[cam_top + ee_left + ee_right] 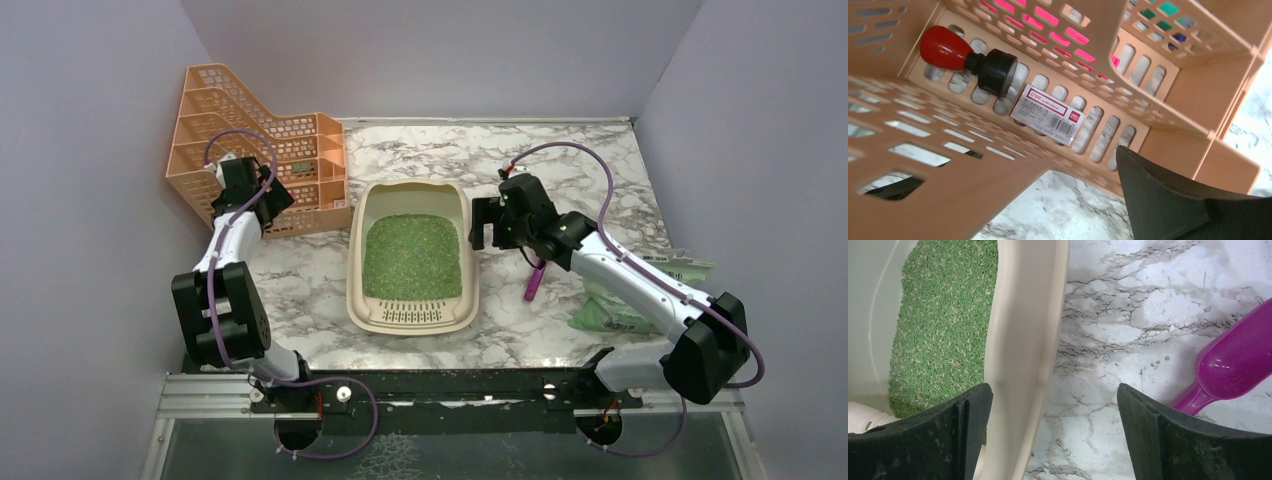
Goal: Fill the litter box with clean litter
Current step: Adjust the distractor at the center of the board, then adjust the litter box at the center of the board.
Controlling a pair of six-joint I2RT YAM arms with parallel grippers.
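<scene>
The beige litter box [356, 262] lies mid-table, its floor covered with green clean litter [412, 256]. My right gripper [487, 224] hangs open over the box's right wall. In the right wrist view the rim [1020, 340] runs between the fingers of the right gripper [1054, 430], the left finger over the litter [943, 315] and the right one over bare table. The green litter bag [603, 316] lies partly under the right arm. My left gripper [262, 196] is open at the orange rack [250, 120], holding nothing.
A magenta scoop [535, 280] lies on the table right of the box, also the scoop [1233, 365] beside my right finger. The rack [973, 200] holds a red-handled stamp [963, 55] and a small white barcoded box [1048, 114]. Walls enclose three sides.
</scene>
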